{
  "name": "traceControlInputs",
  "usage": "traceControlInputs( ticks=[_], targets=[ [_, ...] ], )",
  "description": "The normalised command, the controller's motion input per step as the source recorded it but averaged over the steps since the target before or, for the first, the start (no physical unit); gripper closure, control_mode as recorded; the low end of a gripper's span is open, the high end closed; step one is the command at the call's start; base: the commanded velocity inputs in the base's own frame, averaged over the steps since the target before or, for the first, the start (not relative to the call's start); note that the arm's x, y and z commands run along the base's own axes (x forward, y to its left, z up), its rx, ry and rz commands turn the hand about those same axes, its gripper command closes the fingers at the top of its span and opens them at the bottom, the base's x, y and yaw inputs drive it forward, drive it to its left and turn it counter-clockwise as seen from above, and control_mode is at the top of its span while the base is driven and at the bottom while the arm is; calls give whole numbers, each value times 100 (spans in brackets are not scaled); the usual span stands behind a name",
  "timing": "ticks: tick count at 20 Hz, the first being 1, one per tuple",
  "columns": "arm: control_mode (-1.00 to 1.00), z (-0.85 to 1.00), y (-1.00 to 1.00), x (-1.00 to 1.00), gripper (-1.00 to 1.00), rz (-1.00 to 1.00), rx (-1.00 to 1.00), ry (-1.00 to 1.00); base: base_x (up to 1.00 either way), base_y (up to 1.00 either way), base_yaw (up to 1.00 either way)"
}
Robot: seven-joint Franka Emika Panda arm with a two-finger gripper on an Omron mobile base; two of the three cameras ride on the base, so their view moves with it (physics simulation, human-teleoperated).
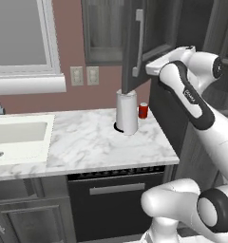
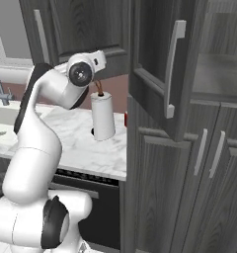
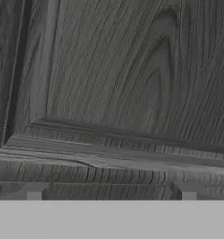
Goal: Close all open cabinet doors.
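Hand pressed close to the swung-out upper cabinet door, ready to push it shut

Nearest the base, the white arm's two-finger gripper (image 3: 111, 192) shows just its two small fingertips (image 3: 35, 191), set well apart and holding nothing, right up against the recessed panel of the open tall dark charcoal wood-grain cabinet door (image 1: 135, 42); actual contact I cannot tell. That door stands out edge-on from the upper cabinets above the white marble counter (image 1: 87, 142), its long silver bar handle (image 1: 139, 42) running vertically on the outer face, on the same side as the hand. So the door lies straight ahead of the jaws, and I judge the coming move to be a push along the gripper's own axis. Farther back stand a white paper towel roll (image 1: 127, 113) and a small red can (image 1: 143, 110)
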Motion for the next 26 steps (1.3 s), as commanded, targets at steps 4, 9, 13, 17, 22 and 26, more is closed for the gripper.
traceControlInputs(
  ticks=[4,9,13,17,22,26],
  targets=[
    [-100,0,23,57,-100,0,-2,2,0,0,0],
    [-100,0,8,62,-100,0,0,3,0,0,0],
    [-100,0,19,68,-100,0,0,6,0,0,0],
    [-100,-3,12,71,-100,-1,0,5,0,0,0],
    [-100,-11,4,66,-100,-6,-1,6,0,0,0],
    [-100,-14,1,60,-100,-10,-3,11,0,0,0]
  ],
)
